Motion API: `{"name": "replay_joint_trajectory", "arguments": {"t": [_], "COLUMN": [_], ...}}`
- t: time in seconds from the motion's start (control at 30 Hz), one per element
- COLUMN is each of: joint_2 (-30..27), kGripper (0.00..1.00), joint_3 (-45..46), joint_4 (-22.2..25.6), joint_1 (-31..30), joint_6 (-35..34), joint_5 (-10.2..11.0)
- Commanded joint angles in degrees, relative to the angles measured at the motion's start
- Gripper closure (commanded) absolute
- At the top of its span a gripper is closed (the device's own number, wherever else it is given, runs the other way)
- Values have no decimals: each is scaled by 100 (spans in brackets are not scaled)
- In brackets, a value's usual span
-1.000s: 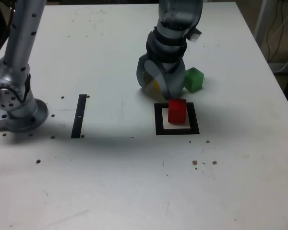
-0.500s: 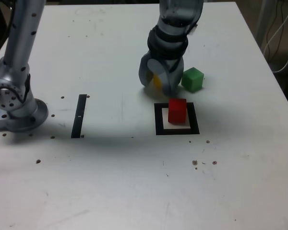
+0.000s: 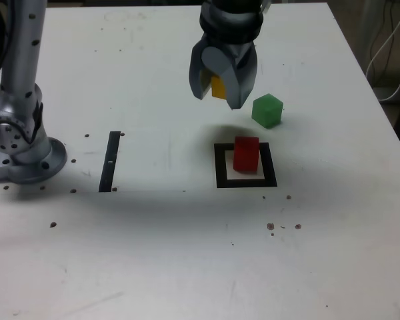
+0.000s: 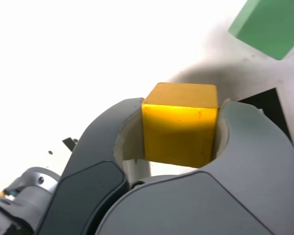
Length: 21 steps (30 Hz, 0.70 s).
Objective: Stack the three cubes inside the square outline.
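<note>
Gripping the yellow cube [image 3: 218, 87] between its two grey fingers [image 4: 103, 161], the pincer [image 3: 221, 85] hangs above the white tabletop [image 3: 153, 220], clear of the surface, with its shadow lying just above the square outline [image 3: 246, 165] in the exterior view. The wrist view shows the cube [image 4: 180, 123] pressed on both sides by the curved jaws. The red cube [image 3: 246, 153] sits inside the outline, on its white centre, toward the far edge. The green cube [image 3: 267, 110] rests on the tabletop beyond the outline, toward the exterior view's right, apart from the red one and from the pincer. A thin black strip [image 3: 110, 161] lies well to the exterior view's left, near the arm's base [image 3: 23, 150].
</note>
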Motion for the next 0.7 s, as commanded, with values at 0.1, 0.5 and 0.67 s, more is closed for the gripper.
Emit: {"name": "replay_joint_trajectory", "arguments": {"t": [0.1, 0.5, 0.67], "joint_2": [-37, 234, 489], "kGripper": [89, 89, 89], "joint_3": [-201, -374, -523], "joint_4": [193, 203, 187], "joint_1": [-575, -1494, -1582], "joint_6": [-983, -2664, -2765], "joint_5": [-117, -330, -335]}}
